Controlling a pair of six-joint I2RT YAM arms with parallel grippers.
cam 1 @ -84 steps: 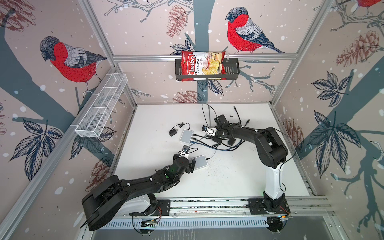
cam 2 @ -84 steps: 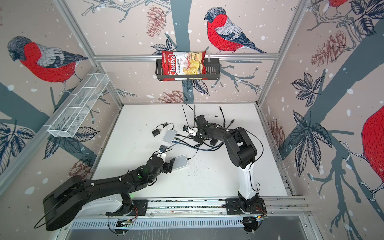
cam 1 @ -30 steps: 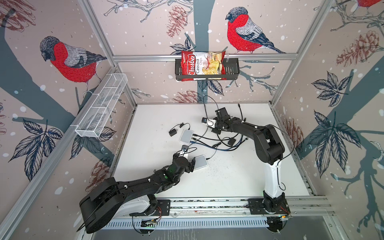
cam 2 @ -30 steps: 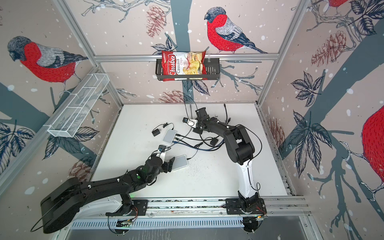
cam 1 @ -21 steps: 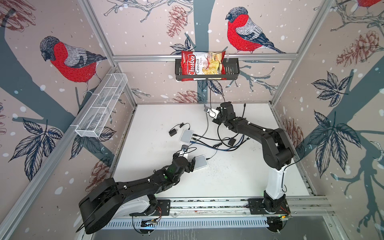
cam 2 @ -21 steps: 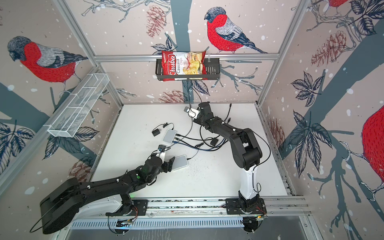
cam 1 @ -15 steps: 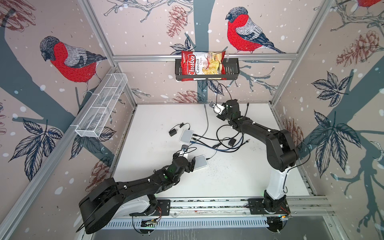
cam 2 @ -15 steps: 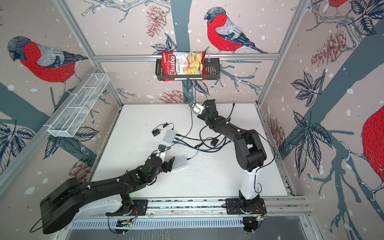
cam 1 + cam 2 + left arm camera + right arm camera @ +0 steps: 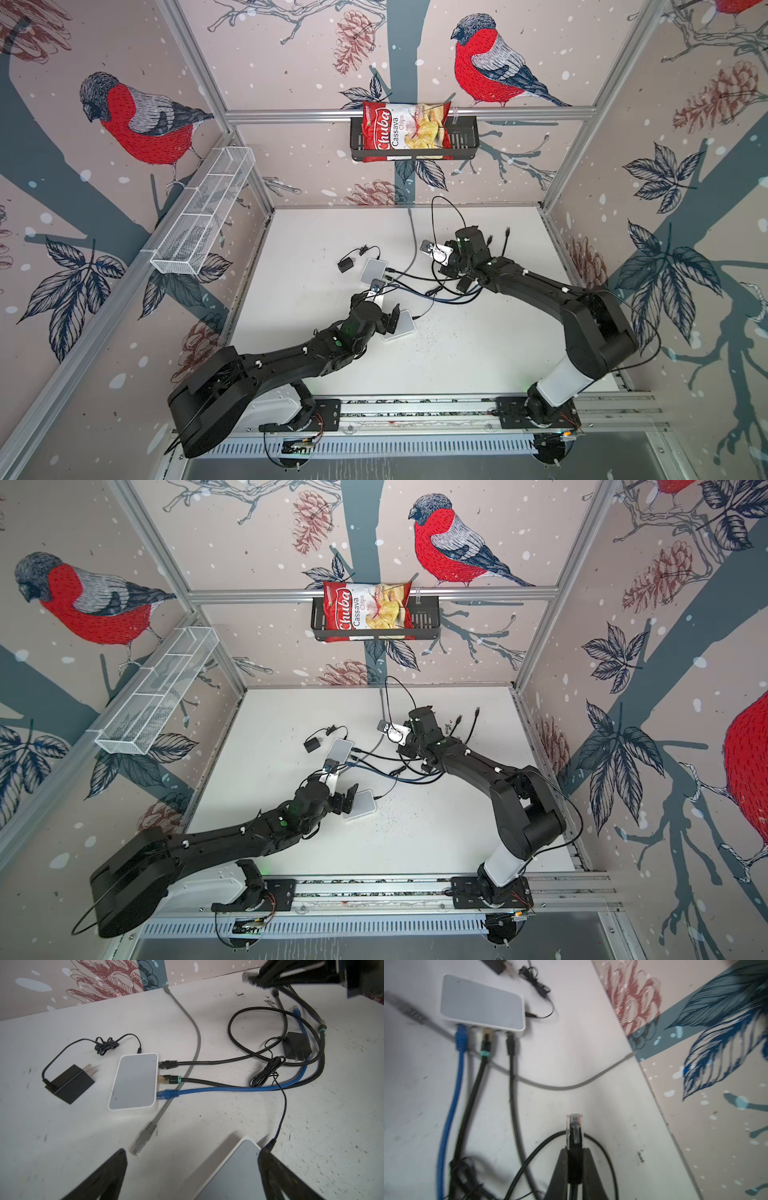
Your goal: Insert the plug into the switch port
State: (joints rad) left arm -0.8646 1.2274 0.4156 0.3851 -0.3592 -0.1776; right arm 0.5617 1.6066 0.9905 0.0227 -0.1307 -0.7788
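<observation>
Right wrist, clear plastic plug (image 9: 574, 1126) in black jaws, glossy rounded-rectangle switch (image 9: 481, 1001)

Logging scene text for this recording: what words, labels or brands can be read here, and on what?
"Chuba": on the red chip bag in the black wall basket.
"Cassava Chips": same bag.
Bag's smaller print: too small to read.
No readable marking on the white switches or the black power adapter.

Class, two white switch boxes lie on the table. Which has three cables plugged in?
The switch box farther from the left gripper: black, green-banded and blue plugs sit in its side. The nearer box shows only a thin lead.
</observation>
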